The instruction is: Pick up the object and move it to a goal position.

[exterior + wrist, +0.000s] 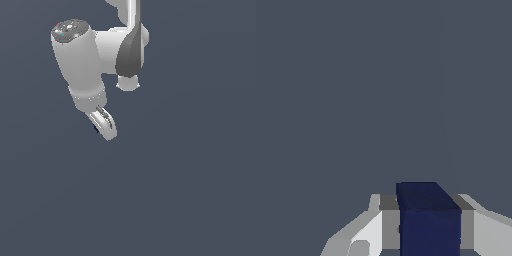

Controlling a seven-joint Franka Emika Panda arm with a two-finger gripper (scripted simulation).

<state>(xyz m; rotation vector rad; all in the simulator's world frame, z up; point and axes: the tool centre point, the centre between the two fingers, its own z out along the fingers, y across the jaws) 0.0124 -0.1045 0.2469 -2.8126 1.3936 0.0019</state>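
Observation:
The object, a dark navy-blue cube [429,220], sits between my two white fingers in the wrist view, with a grey pad pressed against each of its sides. In the exterior view only a dark sliver of the object [96,128] shows beside the fingers. My gripper [105,127] is shut on it and hangs below the white arm, tilted toward the exterior view's right. The gripper [428,235] fills the lower part of the wrist view.
A plain grey-blue surface [175,190] fills both views with no other objects on it. The arm's white links and a dark grey joint [127,52] occupy the top of the exterior view.

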